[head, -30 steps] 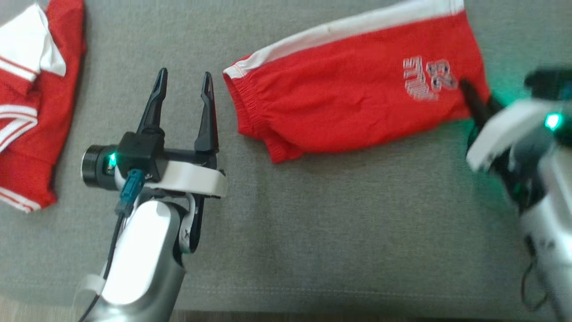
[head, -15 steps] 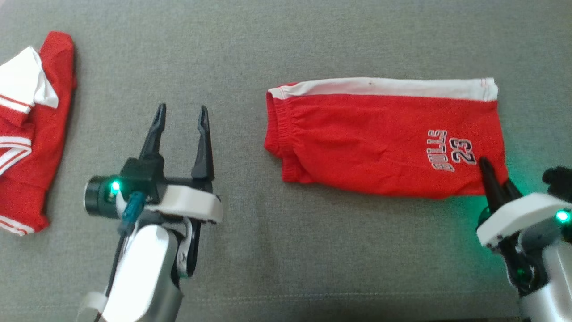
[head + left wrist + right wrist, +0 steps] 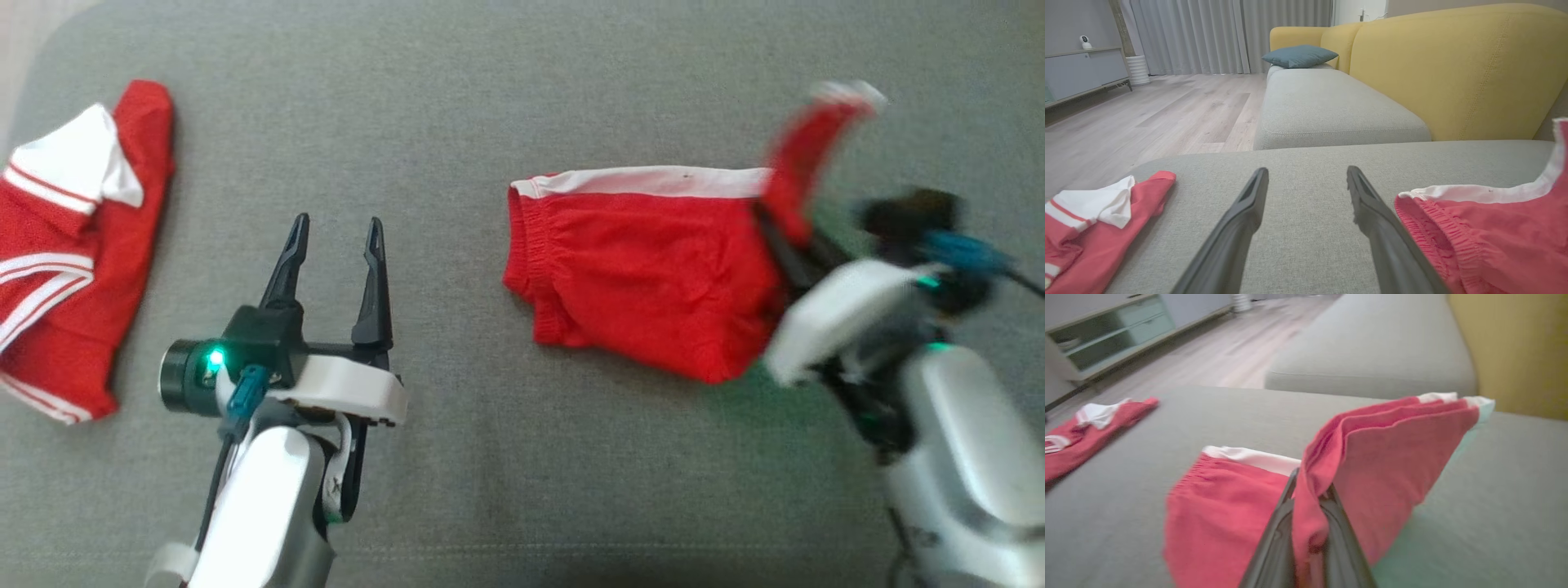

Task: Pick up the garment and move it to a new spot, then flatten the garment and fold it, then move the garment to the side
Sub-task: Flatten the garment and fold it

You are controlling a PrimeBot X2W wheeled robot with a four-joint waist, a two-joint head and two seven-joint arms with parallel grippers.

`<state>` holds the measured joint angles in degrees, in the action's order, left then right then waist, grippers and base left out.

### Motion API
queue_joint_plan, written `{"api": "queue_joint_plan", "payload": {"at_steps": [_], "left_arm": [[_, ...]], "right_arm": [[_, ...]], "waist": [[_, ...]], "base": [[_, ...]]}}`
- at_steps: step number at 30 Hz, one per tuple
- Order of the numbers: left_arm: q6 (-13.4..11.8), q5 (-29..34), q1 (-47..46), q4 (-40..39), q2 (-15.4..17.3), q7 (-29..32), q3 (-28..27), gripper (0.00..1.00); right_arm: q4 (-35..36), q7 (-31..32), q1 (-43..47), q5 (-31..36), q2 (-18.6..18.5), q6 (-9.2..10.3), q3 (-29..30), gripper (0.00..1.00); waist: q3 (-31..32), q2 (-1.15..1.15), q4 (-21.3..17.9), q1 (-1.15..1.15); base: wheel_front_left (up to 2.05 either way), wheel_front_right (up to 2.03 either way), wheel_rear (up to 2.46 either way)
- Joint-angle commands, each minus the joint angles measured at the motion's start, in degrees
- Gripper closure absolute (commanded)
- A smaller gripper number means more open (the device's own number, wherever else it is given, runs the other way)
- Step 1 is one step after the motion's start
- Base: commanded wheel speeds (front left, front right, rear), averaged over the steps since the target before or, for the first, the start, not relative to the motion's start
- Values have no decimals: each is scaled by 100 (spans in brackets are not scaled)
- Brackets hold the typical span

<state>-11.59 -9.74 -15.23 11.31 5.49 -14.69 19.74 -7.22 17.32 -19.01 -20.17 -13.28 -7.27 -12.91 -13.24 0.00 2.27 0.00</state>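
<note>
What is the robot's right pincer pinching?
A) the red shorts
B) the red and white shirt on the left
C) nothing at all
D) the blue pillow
A: in the right wrist view, the right pincer is shut on a fold of the red shorts, holding that end up off the grey cushion.

Left gripper (image 3: 338, 220) spread wide; right gripper (image 3: 1312, 482) pinched tight.

Shorts (image 3: 645, 261) with raised end motion-blurred; red shirt (image 3: 131, 245) cut off at left edge.
</note>
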Motion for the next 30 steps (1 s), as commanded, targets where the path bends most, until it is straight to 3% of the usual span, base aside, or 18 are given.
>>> {"api": "queue_joint_plan", "payload": {"at_steps": [1,7,12,13,14,18,24,30], "left_arm": [[-13,-22,-31,-149,81,-30,-219,0],[-17,-38,37,-153,70,-30,-249,0],[-11,-41,78,-154,56,-30,-247,0],[-13,-41,88,-153,53,-30,-249,0],[-15,-41,94,-157,50,-30,-252,0],[-32,-38,112,-175,45,-30,-280,0],[-46,-15,113,-171,74,-30,-323,0],[-59,0,158,-162,144,-30,-354,0]], "right_arm": [[246,69,-242,-52,120,-22,-578,100],[-132,21,-448,-368,562,-22,-1766,100],[-561,-39,-414,-512,660,-22,-2204,100],[-644,-78,-414,-509,659,-22,-2264,57],[-717,-108,-408,-505,652,-22,-2317,0],[-735,-513,-422,-398,610,-22,-2380,0],[-162,-1613,-298,-195,512,-22,-2091,0],[406,-2284,243,139,420,-22,-814,0]], "waist": [[86,0,88,0],[156,0,264,0],[134,0,347,0],[123,0,357,0],[108,0,363,0],[61,0,323,0],[70,0,160,0],[172,0,-33,0]], "base": [[0,0,0],[0,0,0],[0,0,0],[0,0,0],[0,0,0],[0,0,0],[0,0,0],[0,0,0]]}}
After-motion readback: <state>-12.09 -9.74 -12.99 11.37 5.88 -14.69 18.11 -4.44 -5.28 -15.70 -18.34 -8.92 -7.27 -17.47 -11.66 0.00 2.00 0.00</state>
